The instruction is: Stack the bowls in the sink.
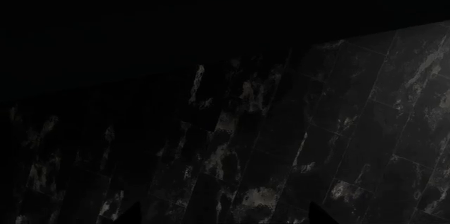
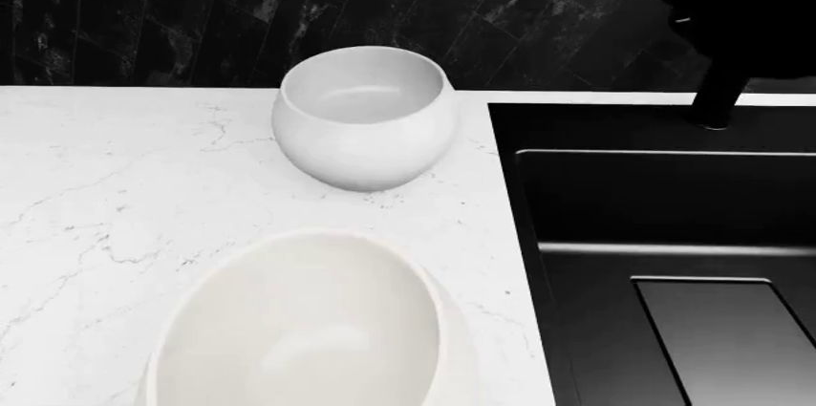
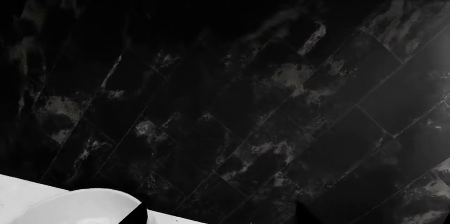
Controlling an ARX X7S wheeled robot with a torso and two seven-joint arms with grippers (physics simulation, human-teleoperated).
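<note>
Both bowls sit on the countertop (image 2: 115,224), not in the sink (image 2: 663,263). The small white bowl (image 2: 365,119) stands upright near the back wall (image 2: 153,14), just left of the sink's edge. The larger cream bowl (image 2: 306,330) sits nearer to us, apart from the small one. We judge that nothing is stacked yet and neither bowl is held, so the task has barely started. The sink looks empty where we can see it, with the faucet (image 2: 717,91) at its back rim.

Part of a dark arm or gripper shows at the top right of our head view. Each wrist view shows only 2 dark fingertips against the tiles, set well apart with nothing between them, so both jaws look spread. The right wrist view catches a white bowl rim (image 3: 77,205), which suggests that arm is nearer a bowl.
</note>
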